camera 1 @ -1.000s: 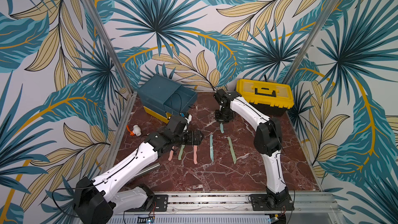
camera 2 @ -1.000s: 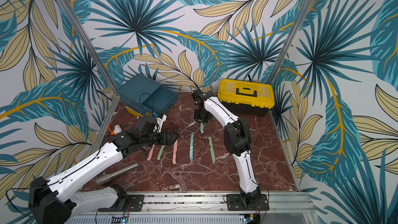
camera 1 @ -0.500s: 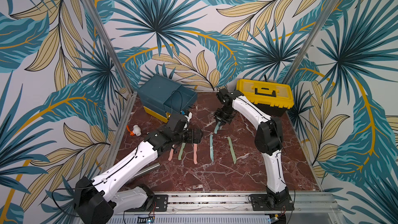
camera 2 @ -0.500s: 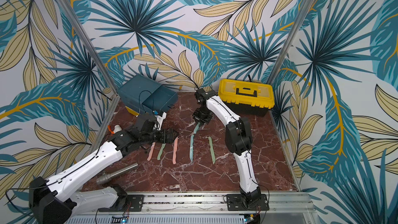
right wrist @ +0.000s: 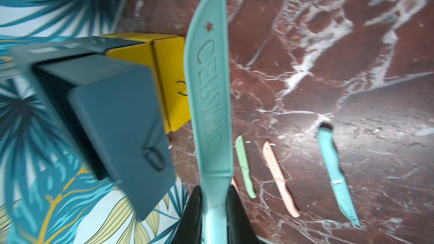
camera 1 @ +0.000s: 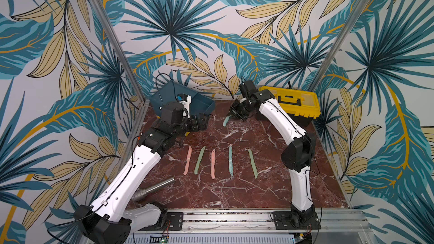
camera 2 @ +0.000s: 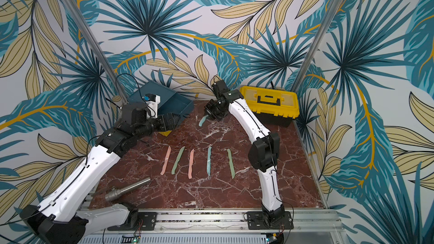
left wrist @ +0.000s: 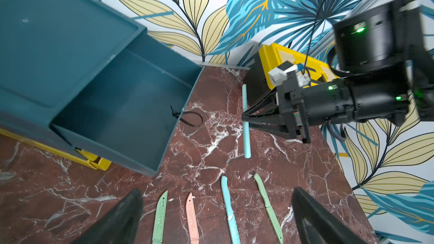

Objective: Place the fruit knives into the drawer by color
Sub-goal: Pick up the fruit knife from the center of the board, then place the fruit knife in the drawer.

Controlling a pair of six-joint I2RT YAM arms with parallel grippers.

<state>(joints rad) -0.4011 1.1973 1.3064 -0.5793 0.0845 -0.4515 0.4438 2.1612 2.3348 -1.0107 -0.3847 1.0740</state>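
My right gripper (camera 1: 234,114) is shut on the handle of a teal fruit knife (camera 1: 226,121), held above the table at the back, blade (right wrist: 209,90) pointing toward the back wall. The drawer (camera 1: 164,96) is a dark teal chest at the back left; its top teal drawer (left wrist: 131,104) is pulled out and looks empty. Yellow drawers (right wrist: 171,78) sit below it. My left gripper (camera 1: 203,121) stands open beside the open drawer's front, holding nothing. On the table lie in a row a pink knife (camera 1: 187,160), a green one (camera 1: 199,160), a pink one (camera 1: 213,164), a teal one (camera 1: 230,160) and a green one (camera 1: 252,163).
A yellow toolbox (camera 1: 296,104) with a black handle stands at the back right, just behind my right arm. A steel cylinder (camera 1: 153,188) lies at the front left next to my left arm. Patterned walls close in the back and both sides.
My right gripper has lifted the teal knife off the table and carried it a little left toward the drawer. My left gripper has drawn back from above the knife row to the drawer's front.
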